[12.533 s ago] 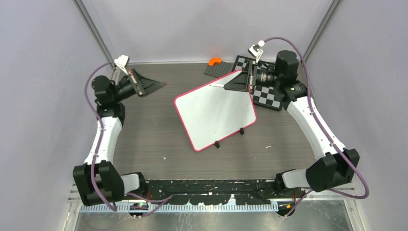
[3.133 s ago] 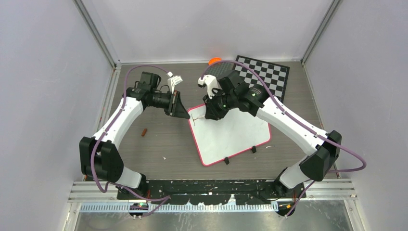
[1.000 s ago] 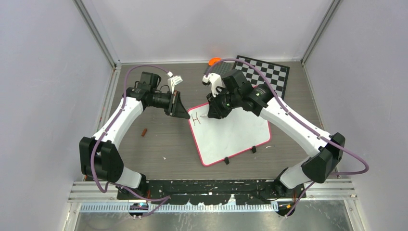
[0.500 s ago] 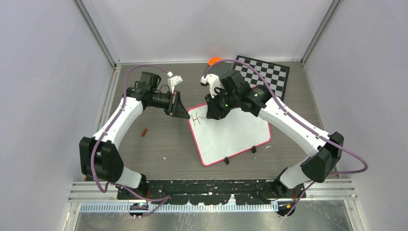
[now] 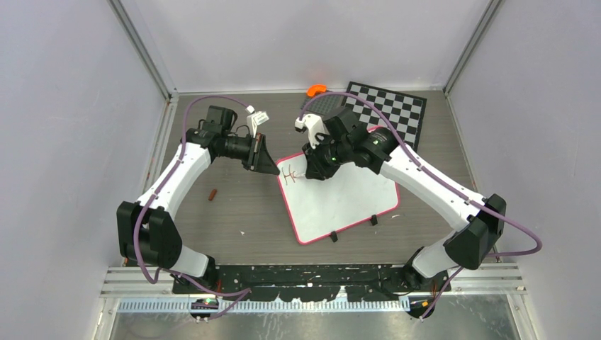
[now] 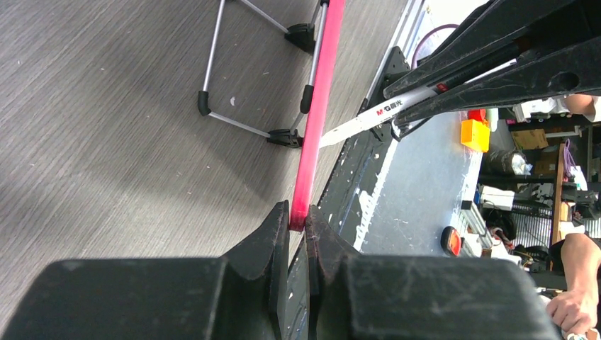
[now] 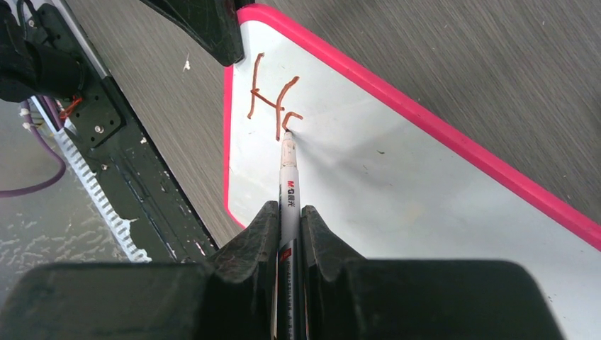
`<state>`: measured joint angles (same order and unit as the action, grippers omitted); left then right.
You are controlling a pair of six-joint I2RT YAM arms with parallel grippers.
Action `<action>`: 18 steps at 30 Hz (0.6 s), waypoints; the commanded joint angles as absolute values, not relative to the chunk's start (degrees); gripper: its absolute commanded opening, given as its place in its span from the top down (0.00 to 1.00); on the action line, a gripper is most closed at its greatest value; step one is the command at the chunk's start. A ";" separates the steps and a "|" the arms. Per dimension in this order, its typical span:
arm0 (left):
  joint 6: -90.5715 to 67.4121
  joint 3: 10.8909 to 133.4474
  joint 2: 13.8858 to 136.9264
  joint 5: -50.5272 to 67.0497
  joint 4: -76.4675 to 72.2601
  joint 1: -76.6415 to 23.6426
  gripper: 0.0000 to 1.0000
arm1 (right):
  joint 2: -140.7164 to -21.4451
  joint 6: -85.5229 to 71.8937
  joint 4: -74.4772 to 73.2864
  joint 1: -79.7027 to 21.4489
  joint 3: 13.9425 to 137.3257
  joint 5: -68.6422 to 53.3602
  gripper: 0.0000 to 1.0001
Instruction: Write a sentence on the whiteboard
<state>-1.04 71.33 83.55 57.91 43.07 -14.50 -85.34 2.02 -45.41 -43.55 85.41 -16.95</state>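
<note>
So, a second back only the "H" was on the whiteboard [image 5: 347,195]. Now a small curved stroke has been added right beside it, probably the start of the next letter. Three seconds back only a first stroke was to be seen, so the sentence [image 7: 273,106] is being built up steadily, but it's barely begun: one letter and a bit, in red-brown ink at the board's far-left corner.

The white marker [image 7: 289,170] is clamped between the fingers of the right tool [image 7: 289,212], with its tip pressed on the board at the end of that new curve. The left tool [image 6: 298,212] is closed on the pink frame [image 6: 319,92] at the corner nearest the writing, and it hasn't been moved at all over the last few seconds. It looks like the board is being pinned so it can't slide under the pen.

The board itself is parked mid-surface [image 5: 234,212], turned at an angle, with its far edge just by the chessboard [image 5: 390,110]. It hasn't been shifted in the last three seconds.

For the task, it can be guessed that the setup is sorted and the rest is just letter after letter, with nearly the whole board left unwritten.
</note>
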 commanded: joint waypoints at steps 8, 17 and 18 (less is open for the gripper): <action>-1.84 71.72 81.91 61.01 42.34 -14.85 1.00 | -84.08 4.01 -45.58 -42.52 89.60 -13.39 1.00; -1.71 71.72 81.66 60.92 42.41 -14.85 1.00 | -85.23 3.43 -45.11 -42.46 90.01 -13.89 1.00; -1.74 71.72 81.64 60.89 42.39 -14.88 1.00 | -85.17 3.43 -45.09 -42.46 89.55 -13.96 1.00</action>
<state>-1.04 71.33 83.55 58.26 43.09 -14.50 -85.14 2.96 -46.76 -42.83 88.07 -15.05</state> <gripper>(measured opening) 0.116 0.198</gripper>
